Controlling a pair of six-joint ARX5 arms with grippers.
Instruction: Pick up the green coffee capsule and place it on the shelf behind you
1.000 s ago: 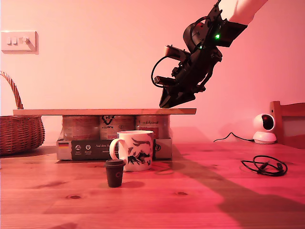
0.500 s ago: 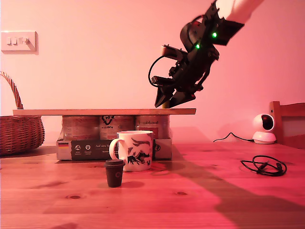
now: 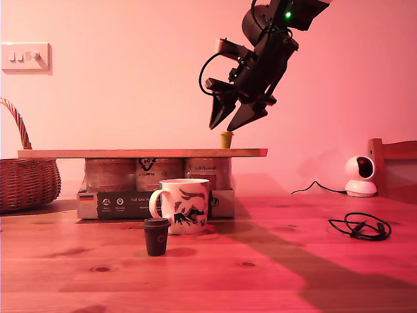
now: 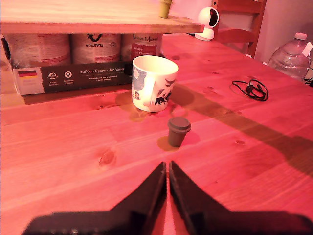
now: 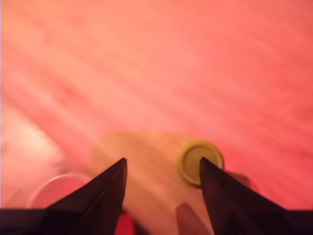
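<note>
The green coffee capsule (image 3: 226,139) stands upright on the shelf (image 3: 130,152), directly below my second gripper (image 3: 236,120), whose jaws gape empty above it; my first gripper (image 4: 167,182) is pinched closed.

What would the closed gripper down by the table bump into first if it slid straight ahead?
Probably the dark capsule, standing just ahead of my first gripper, slightly off its line. Past it stands the mug. Depth is hard to judge.
</note>
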